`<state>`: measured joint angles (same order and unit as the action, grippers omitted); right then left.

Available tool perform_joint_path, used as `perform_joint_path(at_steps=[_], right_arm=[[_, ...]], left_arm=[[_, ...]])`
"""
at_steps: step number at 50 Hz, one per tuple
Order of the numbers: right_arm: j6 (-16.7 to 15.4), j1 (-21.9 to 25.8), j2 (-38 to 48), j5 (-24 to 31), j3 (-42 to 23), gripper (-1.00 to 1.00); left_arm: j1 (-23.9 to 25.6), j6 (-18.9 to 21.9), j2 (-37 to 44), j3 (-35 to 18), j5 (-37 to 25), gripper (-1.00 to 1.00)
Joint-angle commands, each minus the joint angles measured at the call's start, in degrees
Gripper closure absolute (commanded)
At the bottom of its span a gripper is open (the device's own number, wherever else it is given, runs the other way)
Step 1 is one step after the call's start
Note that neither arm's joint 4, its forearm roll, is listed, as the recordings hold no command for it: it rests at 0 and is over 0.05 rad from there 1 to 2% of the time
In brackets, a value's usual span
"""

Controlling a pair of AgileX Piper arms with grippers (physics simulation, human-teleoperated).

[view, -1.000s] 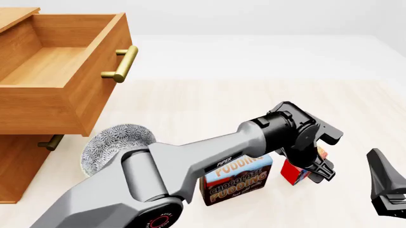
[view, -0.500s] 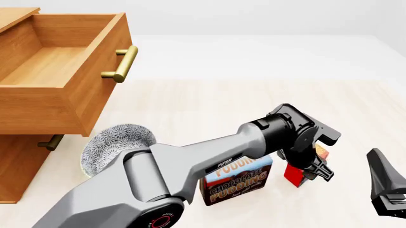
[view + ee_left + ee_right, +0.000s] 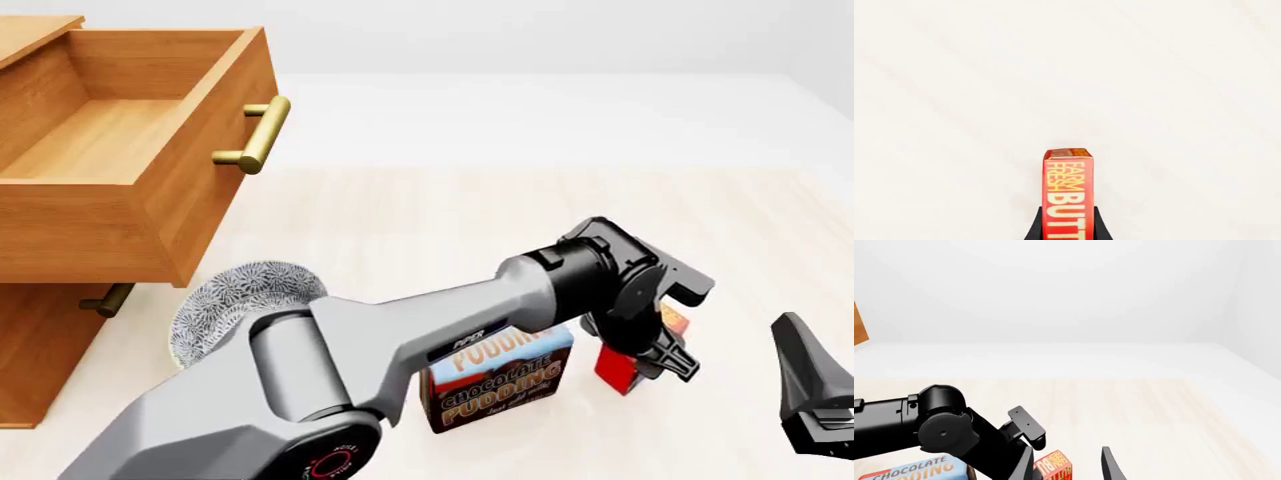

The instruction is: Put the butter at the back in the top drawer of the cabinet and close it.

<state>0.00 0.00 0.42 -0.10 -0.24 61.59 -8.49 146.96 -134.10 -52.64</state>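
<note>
The butter (image 3: 1067,192), a red box with yellow lettering, sits between the two black fingers of my left gripper (image 3: 1067,234), which is shut on it. From the front, the butter (image 3: 614,368) shows just right of the pudding box, under the left gripper (image 3: 650,358); whether it touches the table I cannot tell. The cabinet (image 3: 40,340) stands at the far left with its top drawer (image 3: 134,150) pulled out and open, nothing visible inside it. My right gripper (image 3: 809,392) hangs open at the right edge, apart from the butter (image 3: 1054,466).
A blue-and-brown Chocolate Pudding box (image 3: 501,385) stands right beside the butter, partly behind the left arm. A grey patterned bowl (image 3: 247,300) lies near the cabinet's foot. A lower drawer's brass handle (image 3: 107,298) pokes out below the open drawer.
The left wrist dipped slightly over the butter, and the butter's red face now looks narrower. The right gripper, the drawer and the pudding box have not moved.
</note>
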Motion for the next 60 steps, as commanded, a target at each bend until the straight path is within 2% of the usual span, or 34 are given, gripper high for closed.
perform_joint_path(at_steps=[1, 14, 37, 60], right_arm=[[0.0, 0.0, 0.0, 0.0, 0.0, -1.0], [0.0, 0.0, 0.0, 0.0, 0.0, -1.0], [0.0, 0.0, 0.0, 0.0, 0.0, -1.0], [0.0, 0.0, 0.0, 0.0, 0.0, -1.0]], left_arm=[[-0.3, 1.4, -3.7, 2.3, 1.3, 1.0], [-0.4, 2.3, -7.6, 5.7, 3.0, 1.0], [-1.1, 3.8, -11.3, 7.1, 3.3, 1.0], [-2.3, 6.2, -20.4, 14.2, 6.0, 1.0]])
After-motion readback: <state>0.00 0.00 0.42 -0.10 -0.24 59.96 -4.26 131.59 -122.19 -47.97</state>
